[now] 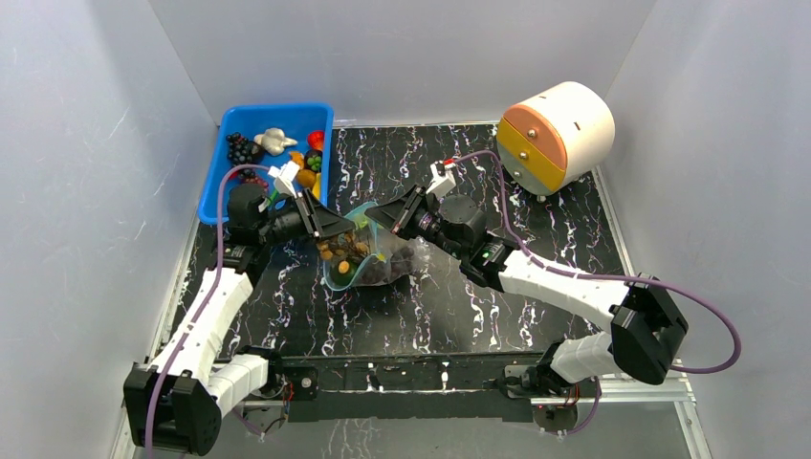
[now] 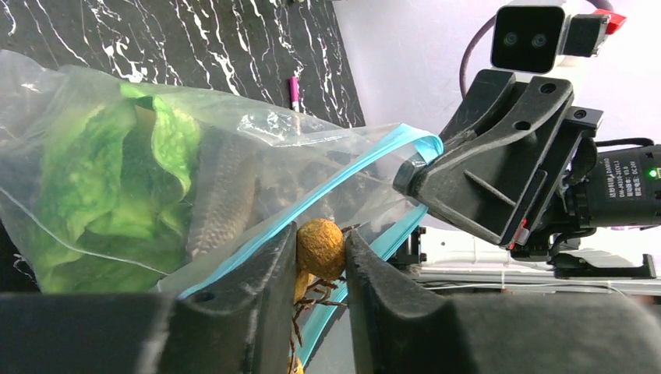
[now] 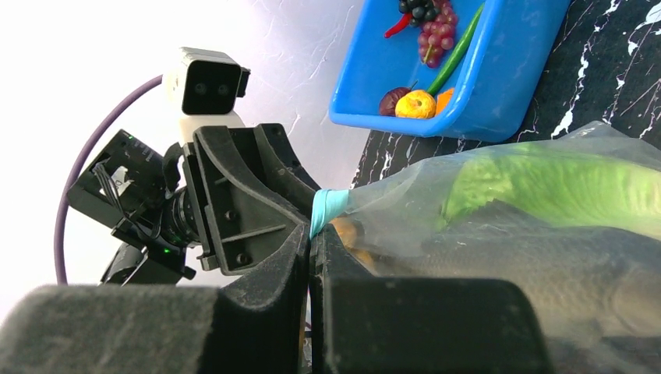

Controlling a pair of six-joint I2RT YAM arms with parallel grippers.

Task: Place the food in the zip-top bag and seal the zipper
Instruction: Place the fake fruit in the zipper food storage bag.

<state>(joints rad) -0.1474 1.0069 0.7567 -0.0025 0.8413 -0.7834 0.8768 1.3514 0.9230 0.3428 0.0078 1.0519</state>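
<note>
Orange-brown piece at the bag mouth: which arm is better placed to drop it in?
Left. The left claw grips the orange-brown piece at the open mouth of the zip-top bag; the right claw is shut on the zipper, holding the bag.

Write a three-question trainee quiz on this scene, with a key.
1. True or false: the right gripper is shut on the teal zipper.
2. What sits between the left gripper's fingers? A a spoon; B an orange-brown piece; C a bottle cap.
3. Fill in: the lettuce lies inside the ____.
Key: 1 true; 2 B; 3 zip-top bag.
</note>
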